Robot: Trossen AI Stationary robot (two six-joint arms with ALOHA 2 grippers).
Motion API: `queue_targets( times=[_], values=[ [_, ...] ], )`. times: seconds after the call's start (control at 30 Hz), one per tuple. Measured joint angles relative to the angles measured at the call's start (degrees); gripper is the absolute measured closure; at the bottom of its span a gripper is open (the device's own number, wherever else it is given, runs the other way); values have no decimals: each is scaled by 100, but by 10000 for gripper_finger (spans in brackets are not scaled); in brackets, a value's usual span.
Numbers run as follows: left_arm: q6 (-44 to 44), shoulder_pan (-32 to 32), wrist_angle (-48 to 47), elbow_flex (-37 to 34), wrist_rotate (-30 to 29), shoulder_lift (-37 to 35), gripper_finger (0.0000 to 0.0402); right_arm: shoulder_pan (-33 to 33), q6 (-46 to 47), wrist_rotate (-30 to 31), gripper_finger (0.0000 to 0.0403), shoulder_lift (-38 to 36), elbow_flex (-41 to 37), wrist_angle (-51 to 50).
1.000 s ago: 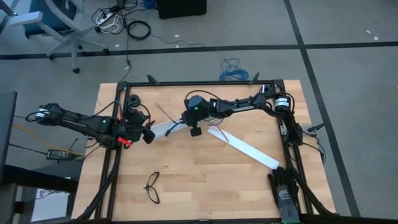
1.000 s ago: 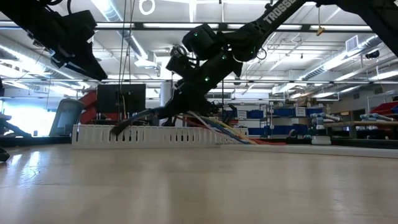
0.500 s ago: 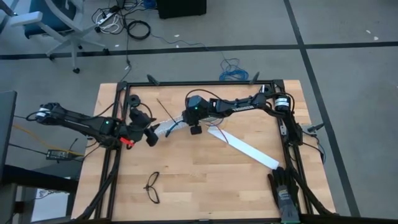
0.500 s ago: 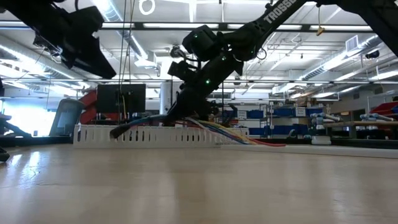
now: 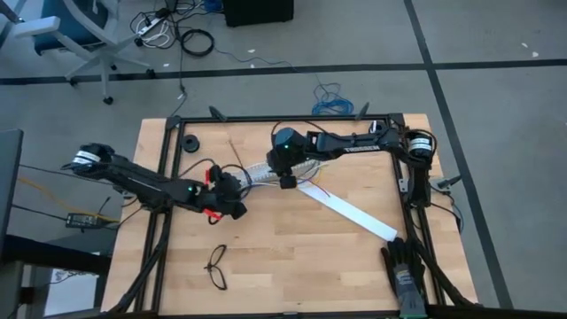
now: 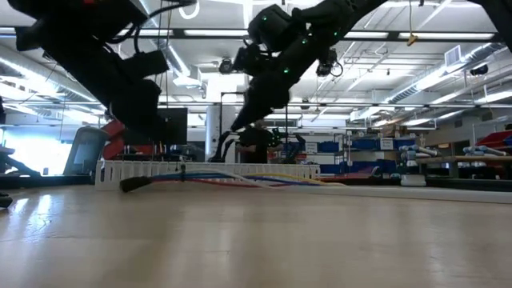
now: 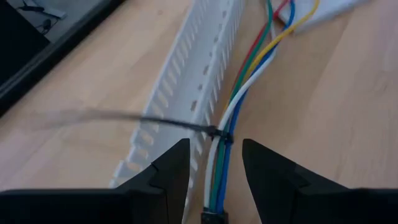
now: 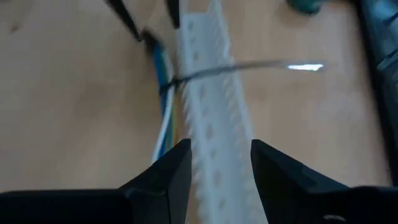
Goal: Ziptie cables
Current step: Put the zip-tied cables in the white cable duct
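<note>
Two grippers | left gripper (image 7: 214,171) parted, straddling cables' (image 7: 233,112) dark end | right gripper (image 8: 221,171) parted, empty, above slotted duct (image 8: 211,106) | ziptie (image 7: 180,124) looped round cables | risk: snagging tail drags bundle

Bare table (image 5: 292,257) lies open in front, while the slotted duct (image 7: 186,93) hems the cables (image 7: 233,124).

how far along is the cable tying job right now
Looks done: the ziptie is already looped around the cables, beside the slotted white duct. In hand: nothing; the left gripper straddles the bundle with open jaws, and the right gripper hangs open above the duct. Left: probably pulling the tie snug, since its long tail sticks out.
</note>
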Motion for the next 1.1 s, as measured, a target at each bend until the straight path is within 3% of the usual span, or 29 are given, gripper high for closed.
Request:
queue_targets(
  times=[0.17, 0.3, 0.53, 0.67, 0.83, 1.1],
  values=[
    [-1, -2, 365, 9, 84, 447, 243, -16, 293, -188, 260, -215, -70, -1106],
    [-2, -49, 347, 54, 348, 484, 243, -17, 458, -325, 272, -588, -740, -1186],
    [-104, -217, -118, 54, 565, 487, 243, -10, 923, -318, 298, -1772, -2810, 381],
    [-373, -240, -593, 56, 611, 487, 243, -12, 982, -266, 303, -2224, -3570, 1327],
    [-713, -229, -1125, 51, 671, 509, 243, -12, 982, -223, 304, -2313, -3947, 1768],
    [-876, -30, -636, -297, 1091, 615, 243, -22, 938, -61, 304, -2320, -3952, 1823]
  ],
)
